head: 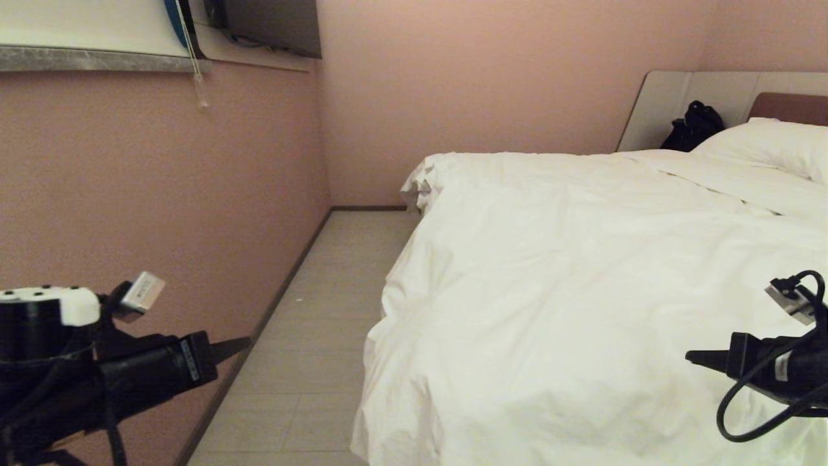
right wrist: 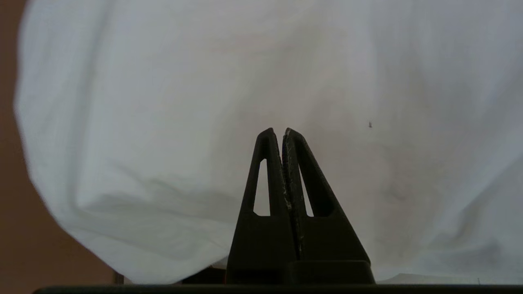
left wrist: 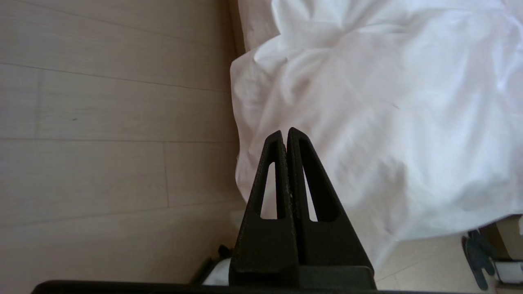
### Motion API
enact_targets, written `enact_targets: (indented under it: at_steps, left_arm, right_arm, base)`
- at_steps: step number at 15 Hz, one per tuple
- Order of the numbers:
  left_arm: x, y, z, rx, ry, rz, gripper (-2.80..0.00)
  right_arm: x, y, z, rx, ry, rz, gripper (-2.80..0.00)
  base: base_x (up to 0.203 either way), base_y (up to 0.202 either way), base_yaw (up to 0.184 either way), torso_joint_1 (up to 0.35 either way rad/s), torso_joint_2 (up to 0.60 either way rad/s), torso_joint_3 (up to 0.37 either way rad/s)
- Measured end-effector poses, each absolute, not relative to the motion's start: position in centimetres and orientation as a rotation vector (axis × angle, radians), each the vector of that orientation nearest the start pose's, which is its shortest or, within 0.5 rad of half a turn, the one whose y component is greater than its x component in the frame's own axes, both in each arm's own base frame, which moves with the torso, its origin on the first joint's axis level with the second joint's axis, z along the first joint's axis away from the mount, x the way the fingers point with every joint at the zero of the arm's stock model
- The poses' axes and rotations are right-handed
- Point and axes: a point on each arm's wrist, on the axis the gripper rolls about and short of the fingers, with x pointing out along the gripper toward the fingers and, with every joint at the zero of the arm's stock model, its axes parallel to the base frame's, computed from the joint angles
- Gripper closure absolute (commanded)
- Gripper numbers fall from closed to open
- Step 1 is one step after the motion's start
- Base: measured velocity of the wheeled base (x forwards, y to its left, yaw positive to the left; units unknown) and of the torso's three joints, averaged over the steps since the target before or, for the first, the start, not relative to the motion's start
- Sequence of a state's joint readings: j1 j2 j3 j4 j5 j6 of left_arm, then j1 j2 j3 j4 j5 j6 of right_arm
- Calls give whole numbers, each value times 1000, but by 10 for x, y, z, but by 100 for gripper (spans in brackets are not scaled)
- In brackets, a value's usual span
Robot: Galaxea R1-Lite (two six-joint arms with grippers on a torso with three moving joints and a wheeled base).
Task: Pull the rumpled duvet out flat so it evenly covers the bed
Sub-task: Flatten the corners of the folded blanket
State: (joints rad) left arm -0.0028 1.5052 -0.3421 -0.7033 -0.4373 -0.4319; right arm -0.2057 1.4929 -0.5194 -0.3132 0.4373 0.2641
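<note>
Pale plank floor [head: 310, 362] open between pink wall [head: 162, 194] and bed [head: 786, 107]. Duvet [head: 569, 291] draped over near corner. Left gripper [left wrist: 286, 132] and right gripper [right wrist: 278, 132] pressed together, holding nothing.

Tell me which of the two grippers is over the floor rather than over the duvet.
The left gripper: it hangs over the floor beside the bed. The right gripper sits above the duvet.
</note>
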Motion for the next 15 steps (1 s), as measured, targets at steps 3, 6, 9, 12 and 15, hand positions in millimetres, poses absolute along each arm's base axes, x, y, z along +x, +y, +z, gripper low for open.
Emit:
enact_targets:
  at_steps: [3, 6, 9, 12, 15]
  left_arm:
    - [245, -12, 102, -527, 570, -387, 0]
    - [257, -16, 85, -493, 624, -444, 0]
    - [261, -21, 72, -464, 668, -471, 0]
    - [263, -29, 65, -476, 705, -532, 0]
    - [262, -38, 63, -476, 727, -583, 0]
  right_arm:
    - [208, -31, 165, 480, 562, 156, 0]
    - [202, -30, 218, 495, 412, 177, 0]
    - [178, -23, 260, 479, 316, 222, 0]
    - [147, -16, 281, 440, 295, 233, 0]
    - [110, -10, 293, 374, 291, 244, 0]
  base:
    - [0, 0, 0, 0, 0, 0]
    - [0, 0, 0, 0, 0, 0]
    - [0, 0, 0, 0, 0, 0]
    - [0, 0, 0, 0, 0, 0]
    - [0, 0, 0, 0, 0, 0]
